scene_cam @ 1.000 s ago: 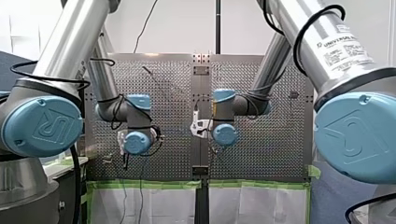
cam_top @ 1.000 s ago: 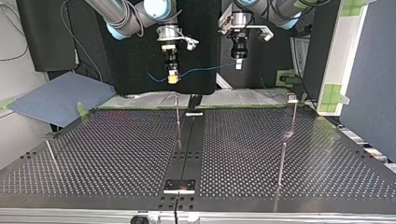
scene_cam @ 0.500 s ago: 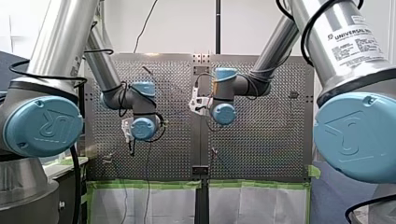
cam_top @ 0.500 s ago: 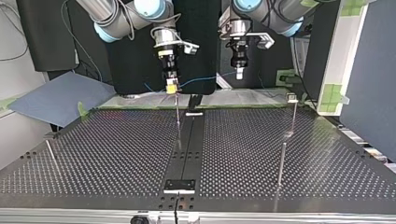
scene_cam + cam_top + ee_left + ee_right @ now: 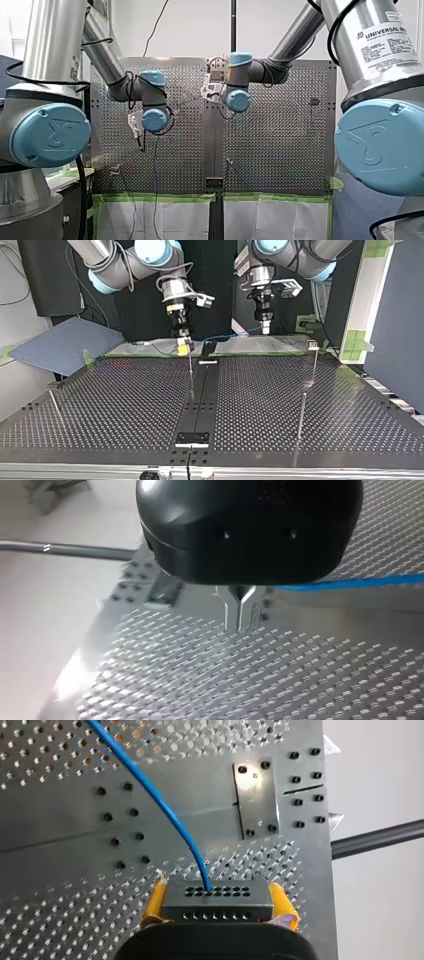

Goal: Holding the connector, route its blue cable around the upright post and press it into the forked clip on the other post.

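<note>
Seemingly early routing: the right tool (image 5: 184,342), top centre-left, grips the connector (image 5: 217,900) tight; next, carry the cable (image 5: 155,800) around the post (image 5: 191,372).

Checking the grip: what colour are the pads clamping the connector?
Yellow pads, clearest in the right wrist view.

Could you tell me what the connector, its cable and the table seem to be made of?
The connector looks matte black, probably moulded plastic, with rows of round holes. The blue cable has a smooth sheath, likely plastic insulation, bending softly. The table looks metal, perhaps aluminium or steel: grey sheen, perforations, bolted plate.
</note>
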